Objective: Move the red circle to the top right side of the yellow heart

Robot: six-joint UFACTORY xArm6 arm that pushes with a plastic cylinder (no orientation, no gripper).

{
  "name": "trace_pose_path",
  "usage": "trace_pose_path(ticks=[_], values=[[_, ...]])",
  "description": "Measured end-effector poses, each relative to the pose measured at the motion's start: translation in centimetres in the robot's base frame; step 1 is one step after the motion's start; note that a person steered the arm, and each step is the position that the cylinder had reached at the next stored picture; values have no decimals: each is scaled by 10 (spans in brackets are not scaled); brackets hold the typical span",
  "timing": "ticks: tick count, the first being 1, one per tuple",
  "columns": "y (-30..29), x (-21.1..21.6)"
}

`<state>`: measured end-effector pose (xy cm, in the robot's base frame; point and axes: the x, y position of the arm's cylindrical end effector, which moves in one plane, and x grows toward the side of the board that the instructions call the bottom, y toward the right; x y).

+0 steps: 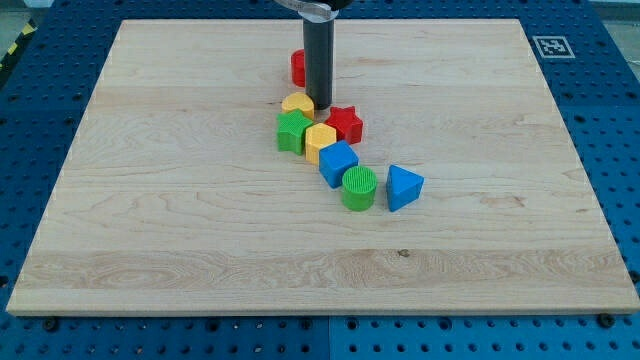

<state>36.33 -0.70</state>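
Observation:
The red circle (297, 67) lies near the view's top centre, partly hidden behind my rod. My tip (319, 106) rests on the board just below and right of it. The yellow heart (296, 103) sits directly left of my tip, very close to it. The red circle is above the heart, slightly to its right side, with a small gap between them.
A red star (346, 123) lies right of the heart. A green block (293, 130), a yellow hexagon (320, 141), a blue cube (338, 162), a green cylinder (359, 188) and a blue triangle (403, 186) trail toward the bottom right. The wooden board (150, 200) ends at a blue pegboard.

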Motion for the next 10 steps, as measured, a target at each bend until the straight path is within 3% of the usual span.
trace_pose_path(ticks=[2,4,5,6,7,10], values=[[-49,-17],[-76,-80],[-62,-118],[-9,-132],[-10,-91],[-13,-75]])
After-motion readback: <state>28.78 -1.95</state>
